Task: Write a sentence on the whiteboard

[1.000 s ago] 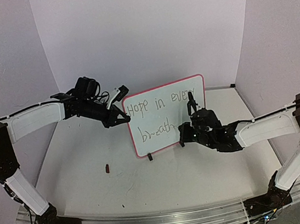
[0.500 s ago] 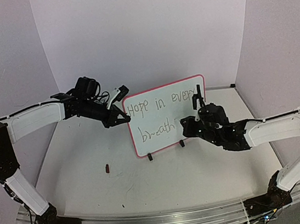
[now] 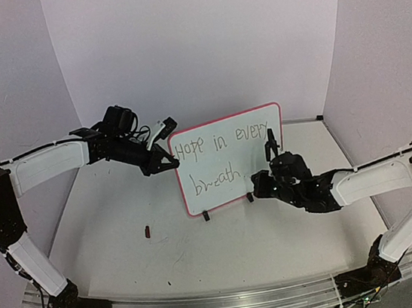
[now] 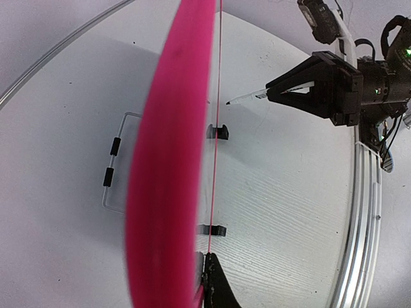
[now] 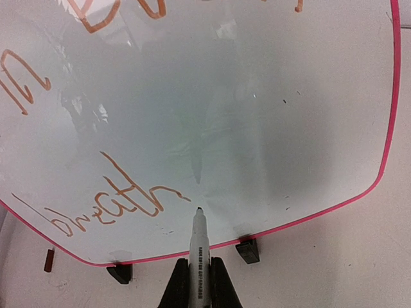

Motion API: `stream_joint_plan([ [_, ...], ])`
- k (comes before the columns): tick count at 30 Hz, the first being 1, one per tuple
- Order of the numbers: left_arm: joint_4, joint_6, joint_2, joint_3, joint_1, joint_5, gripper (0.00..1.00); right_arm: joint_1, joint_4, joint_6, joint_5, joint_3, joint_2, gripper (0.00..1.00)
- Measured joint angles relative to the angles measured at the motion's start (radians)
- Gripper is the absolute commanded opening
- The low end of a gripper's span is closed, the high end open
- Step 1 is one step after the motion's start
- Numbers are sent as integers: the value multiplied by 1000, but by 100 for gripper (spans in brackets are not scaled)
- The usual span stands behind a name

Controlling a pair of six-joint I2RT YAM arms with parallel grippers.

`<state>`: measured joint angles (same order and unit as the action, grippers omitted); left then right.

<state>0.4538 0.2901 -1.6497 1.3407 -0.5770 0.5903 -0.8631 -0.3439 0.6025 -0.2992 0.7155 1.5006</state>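
The whiteboard stands upright on the table with a pink rim and two black feet. The sentence reads "Hope in every", with "breath" below it. My left gripper is shut on the whiteboard's left edge; in the left wrist view the rim runs edge-on as a blurred pink band above my fingertip. My right gripper is shut on a white marker. The marker's black tip sits just off the board, right of the end of "breath".
A small dark red-brown piece lies on the table left of the board, also seen in the right wrist view. A wire stand sits behind the board. An aluminium rail runs along the near edge. Backdrop walls close in on three sides.
My right gripper with the marker went up and right toward the end of "every", then came back down beside "breath". The left arm and the board have not moved.
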Motion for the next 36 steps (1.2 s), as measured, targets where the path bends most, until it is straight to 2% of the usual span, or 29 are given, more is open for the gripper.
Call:
stream_joint_plan([
  [13, 0, 0, 0, 0, 0, 0, 0, 34, -8, 0, 7, 9, 54, 0],
  [36, 1, 0, 0, 0, 0, 0, 0, 44, -11, -4, 17, 14, 58, 0],
])
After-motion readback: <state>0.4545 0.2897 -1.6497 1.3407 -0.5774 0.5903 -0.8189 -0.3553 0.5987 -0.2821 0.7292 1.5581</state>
